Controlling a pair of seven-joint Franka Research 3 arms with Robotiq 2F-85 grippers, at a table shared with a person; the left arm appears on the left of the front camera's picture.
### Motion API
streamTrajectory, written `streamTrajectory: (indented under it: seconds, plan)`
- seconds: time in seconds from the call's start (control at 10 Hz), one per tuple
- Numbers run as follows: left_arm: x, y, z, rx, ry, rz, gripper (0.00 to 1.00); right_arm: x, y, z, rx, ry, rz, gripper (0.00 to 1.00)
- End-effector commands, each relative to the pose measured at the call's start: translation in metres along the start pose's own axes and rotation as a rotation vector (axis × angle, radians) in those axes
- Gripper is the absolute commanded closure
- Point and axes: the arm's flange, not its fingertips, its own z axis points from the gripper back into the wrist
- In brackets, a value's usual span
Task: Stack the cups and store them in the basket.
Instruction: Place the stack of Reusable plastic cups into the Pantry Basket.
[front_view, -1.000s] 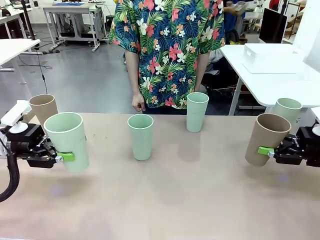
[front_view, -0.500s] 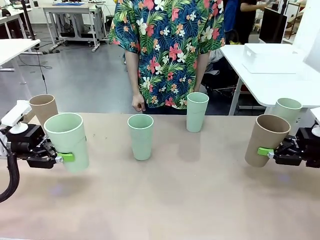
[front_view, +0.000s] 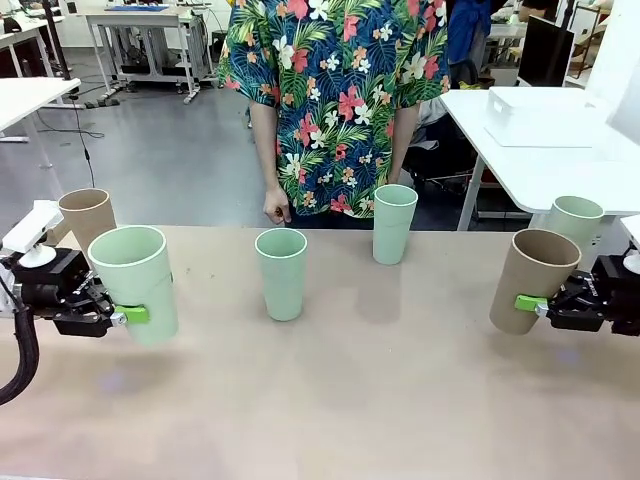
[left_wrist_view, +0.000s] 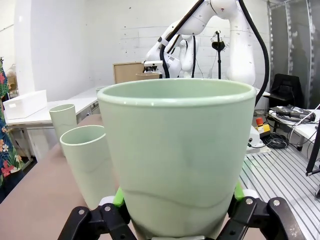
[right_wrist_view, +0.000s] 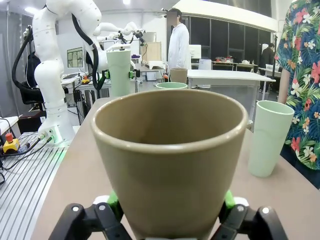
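Front view: the left gripper clamps the held mint cup low on its wall, mouth up and seemingly clear of the table, ready for nesting. A standing tan cup is just behind it. The right gripper pinches the held tan cup the same way, slightly tilted.

Left wrist view: the green pads squeeze the held mint cup near its base. The middle mint cup waits just beyond.

Right wrist view: the right gripper grasps the held tan cup, and the far mint cup stands off to one side.
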Motion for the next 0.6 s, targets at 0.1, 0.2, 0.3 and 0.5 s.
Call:
streamTrajectory:
  seconds: [0.1, 0.2, 0.3, 0.5]
  plan:
    - [0.0022, 0.0004, 0.0002, 0.003, 0.0, -0.007, 0.15, 0.0018, -0.0003, 0.0, 0.0, 0.001, 0.008, 0.15]
    - [0.0022, 0.0004, 0.0002, 0.003, 0.0, -0.007, 0.15, 0.0018, -0.0003, 0.0, 0.0, 0.001, 0.008, 0.15]
    - [0.0022, 0.0004, 0.0002, 0.003, 0.0, -0.007, 0.15, 0.0018, -0.0003, 0.0, 0.0, 0.001, 0.008, 0.15]
    - [0.0022, 0.0004, 0.0002, 0.003, 0.0, -0.007, 0.15, 0.0018, -0.0003, 0.0, 0.0, 0.001, 0.008, 0.15]
